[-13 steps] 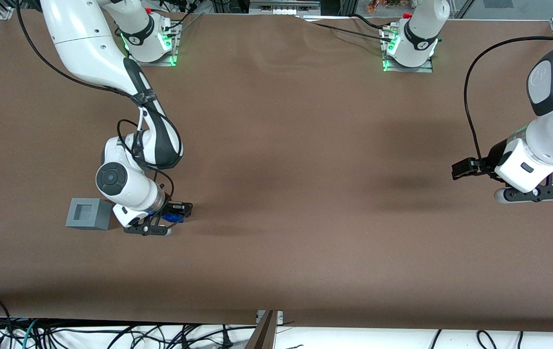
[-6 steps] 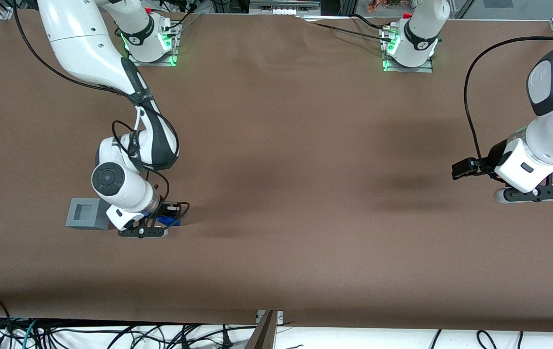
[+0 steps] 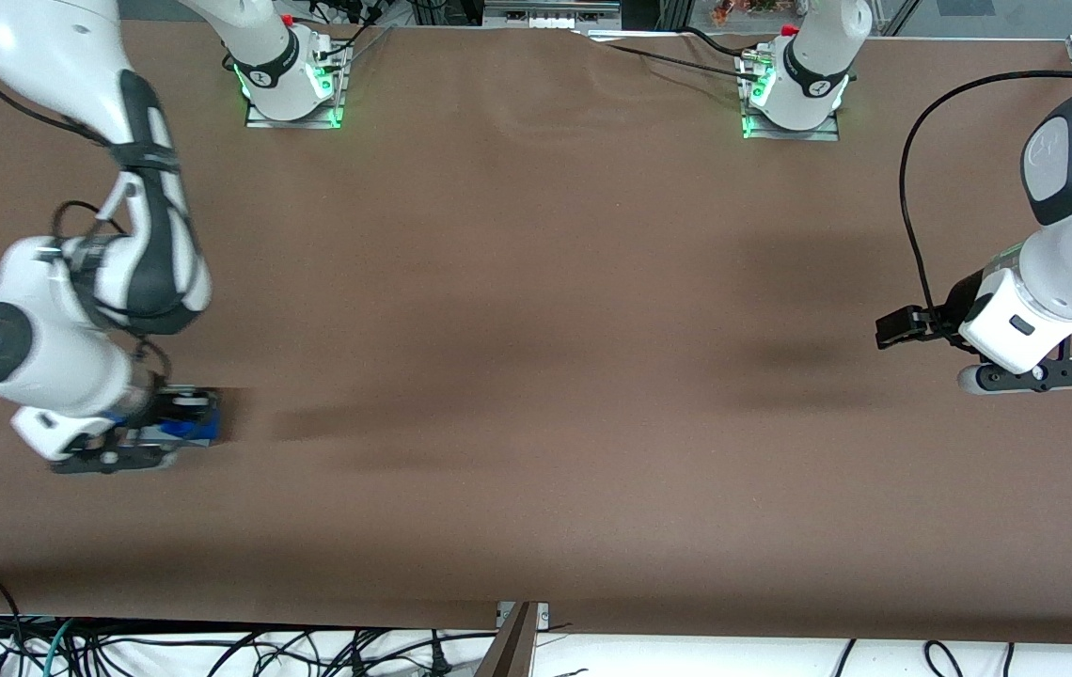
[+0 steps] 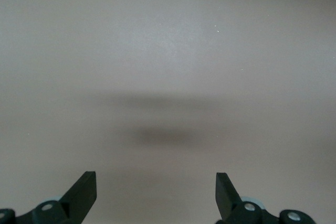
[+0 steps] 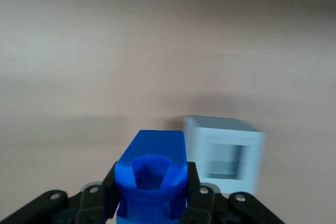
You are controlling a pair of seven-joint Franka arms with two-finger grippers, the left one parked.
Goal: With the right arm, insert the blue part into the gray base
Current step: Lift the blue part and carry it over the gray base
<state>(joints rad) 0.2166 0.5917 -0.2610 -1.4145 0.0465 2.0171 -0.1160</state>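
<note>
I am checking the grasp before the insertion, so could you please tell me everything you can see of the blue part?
The blue part is a small bright-blue block that looks like plastic, with a flat face and a hollowed, notched end toward the wrist camera. The right arm's gripper is shut on it, one finger on each side, holding it above the table. It touches nothing else: the gray base stands apart beside it, its recess empty.

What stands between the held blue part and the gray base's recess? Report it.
Nothing visible does. The gripper holds the blue part above the table, beside the gray base. The base's square recess faces up, open and uncovered; only bare tabletop surrounds both.
</note>
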